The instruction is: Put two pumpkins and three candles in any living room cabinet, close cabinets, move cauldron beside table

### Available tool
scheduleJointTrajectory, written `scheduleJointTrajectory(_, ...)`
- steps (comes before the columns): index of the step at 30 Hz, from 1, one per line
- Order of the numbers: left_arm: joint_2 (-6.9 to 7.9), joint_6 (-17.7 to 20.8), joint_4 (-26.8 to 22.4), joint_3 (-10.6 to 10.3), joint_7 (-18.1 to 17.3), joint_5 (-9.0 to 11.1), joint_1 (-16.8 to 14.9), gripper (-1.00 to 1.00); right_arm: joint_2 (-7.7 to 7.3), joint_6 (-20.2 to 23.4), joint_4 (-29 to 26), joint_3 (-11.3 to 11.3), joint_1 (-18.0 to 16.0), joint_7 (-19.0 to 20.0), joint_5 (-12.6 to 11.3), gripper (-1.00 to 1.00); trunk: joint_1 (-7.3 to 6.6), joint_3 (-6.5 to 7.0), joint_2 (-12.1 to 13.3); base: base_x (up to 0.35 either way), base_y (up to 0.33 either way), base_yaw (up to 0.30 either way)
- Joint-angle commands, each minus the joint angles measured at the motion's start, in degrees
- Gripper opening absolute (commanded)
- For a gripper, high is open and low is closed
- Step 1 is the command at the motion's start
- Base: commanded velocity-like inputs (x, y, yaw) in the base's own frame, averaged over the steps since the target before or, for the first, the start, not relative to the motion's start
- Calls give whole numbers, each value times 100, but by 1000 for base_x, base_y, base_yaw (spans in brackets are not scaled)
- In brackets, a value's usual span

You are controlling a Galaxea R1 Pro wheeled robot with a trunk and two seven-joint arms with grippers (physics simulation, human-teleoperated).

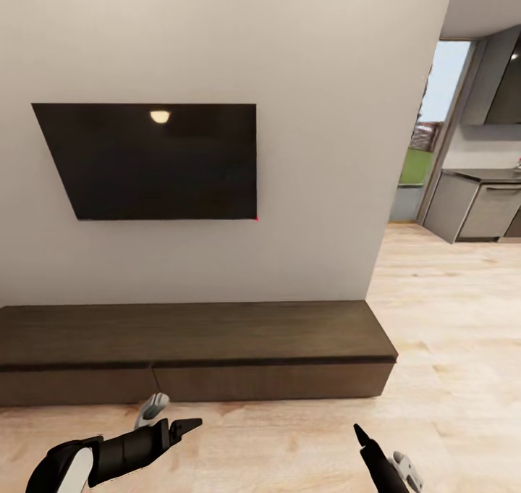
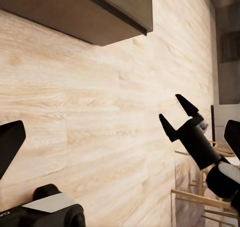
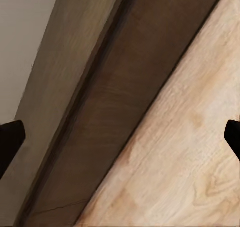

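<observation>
1. Pale wood floor runs up to a white wall with a dark screen; the long dark-brown cabinet sits against the wall's foot, drawer fronts all flush.
2. Left gripper and right gripper hover low before it, fingers spread, holding nothing.
3. Risk, I'd say: handleless fronts give little purchase, so fingers may skid off.
</observation>
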Motion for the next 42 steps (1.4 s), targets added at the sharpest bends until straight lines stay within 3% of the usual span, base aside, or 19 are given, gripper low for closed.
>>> scheduleJointTrajectory(1, -1, 27, 0, 0, -34, -17, -4, 100, 7, 152, -20, -94, -25, 49, -156, 100, 3, -7, -4, 264, 141, 0)
scheduleJointTrajectory(3, -2, 27, 0, -8, -35, -16, -4, 100, 79, 277, -110, -159, -69, 50, -293, 100, 3, -7, -4, 260, 140, 0)
scheduleJointTrajectory(6, -3, 31, 0, -16, -35, -15, -4, 100, 306, 114, -189, -163, -254, -28, -378, 100, 3, -7, -4, 247, 135, 0)
scheduleJointTrajectory(9, -8, 35, 0, -21, -35, -14, -4, 100, 413, 87, -180, -208, -334, -57, -537, 100, 3, -7, -4, 220, 121, 0)
scheduleJointTrajectory(13, -28, 106, 0, -17, -108, -13, -4, 100, 479, 263, -163, -240, -378, -20, -1384, 100, 3, -7, -4, 98, 58, 0)
scheduleJointTrajectory(16, -42, 143, 4, -15, -330, -15, -4, 100, 483, 409, -159, -243, -409, 12, -1672, 100, 3, -7, -4, 19, 11, 0)
scheduleJointTrajectory(24, -41, 176, 3, -14, -789, -22, -4, 100, 431, 555, -161, -237, -486, 5, -1773, 100, 3, -7, -4, 32, 2, 0)
scheduleJointTrajectory(42, -64, 177, 1, -5, -818, -13, -4, 100, 379, 693, -193, -241, -511, -6, -1764, 100, 3, -7, -4, 3, 0, 0)
